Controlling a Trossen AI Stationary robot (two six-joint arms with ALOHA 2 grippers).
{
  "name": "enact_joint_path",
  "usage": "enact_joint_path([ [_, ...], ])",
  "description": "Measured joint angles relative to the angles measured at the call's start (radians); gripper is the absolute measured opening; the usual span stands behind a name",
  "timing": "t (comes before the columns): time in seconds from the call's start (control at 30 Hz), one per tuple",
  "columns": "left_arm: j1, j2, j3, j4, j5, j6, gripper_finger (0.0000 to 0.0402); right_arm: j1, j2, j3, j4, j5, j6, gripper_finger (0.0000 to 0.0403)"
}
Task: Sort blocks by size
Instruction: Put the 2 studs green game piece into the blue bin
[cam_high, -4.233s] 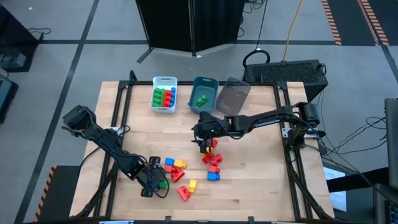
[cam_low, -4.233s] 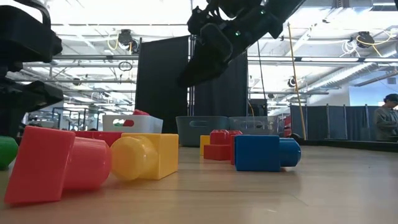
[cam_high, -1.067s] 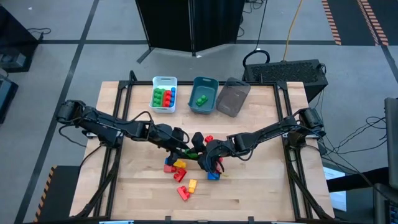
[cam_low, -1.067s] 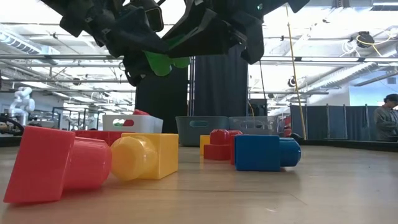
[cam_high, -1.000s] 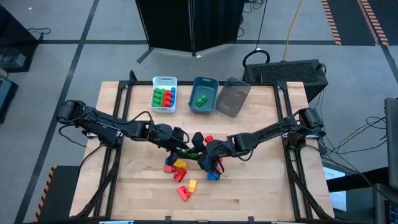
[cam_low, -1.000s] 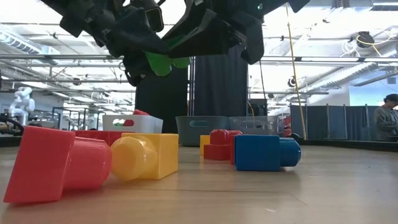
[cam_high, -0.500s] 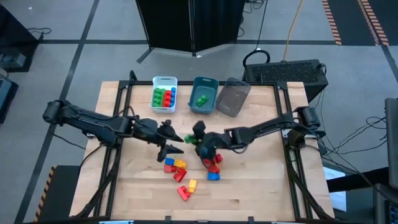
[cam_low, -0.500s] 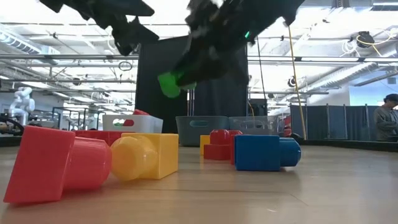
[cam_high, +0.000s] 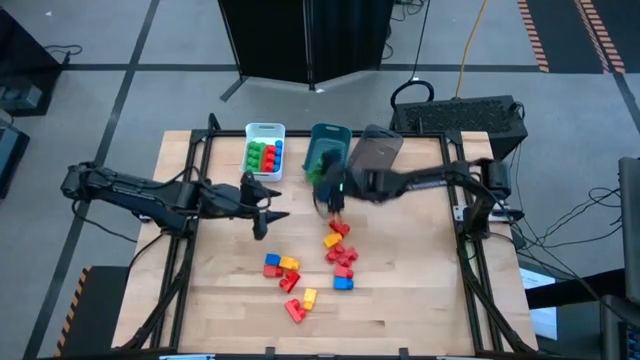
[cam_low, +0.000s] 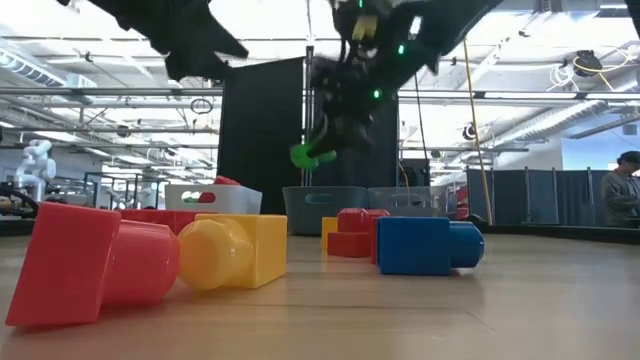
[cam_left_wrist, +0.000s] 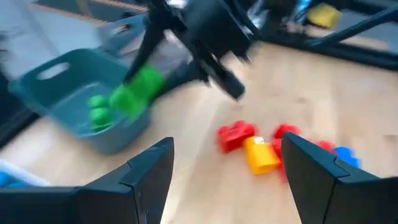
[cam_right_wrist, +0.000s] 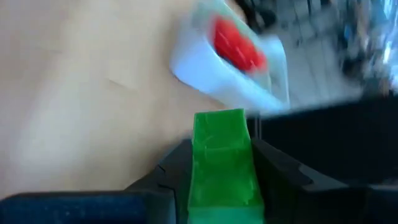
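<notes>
The right gripper (cam_high: 333, 186) pinches a green block (cam_right_wrist: 221, 162) beside the teal bin (cam_high: 327, 150). The left gripper (cam_high: 268, 215) – jaws spread, empty – hangs near the white bin (cam_high: 265, 130).

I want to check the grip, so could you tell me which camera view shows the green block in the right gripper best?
The right wrist view: the green block fills the gap between the right gripper's fingers. The left wrist view shows it blurred beside the teal bin. The low view shows it small; the high view barely shows it.

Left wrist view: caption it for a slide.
Right claw carries a green block to the teal bin, seen past the open left claw.
</notes>
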Motion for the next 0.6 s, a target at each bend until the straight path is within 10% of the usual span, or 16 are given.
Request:
enact_joint_path([
  [0.6, 0.185, 0.000, -0.001, -0.033, -0.043, 0.183, 0.0251, -0.330, 0.014, 0.001, 0.000, -0.424, 0.422, 0.0160],
])
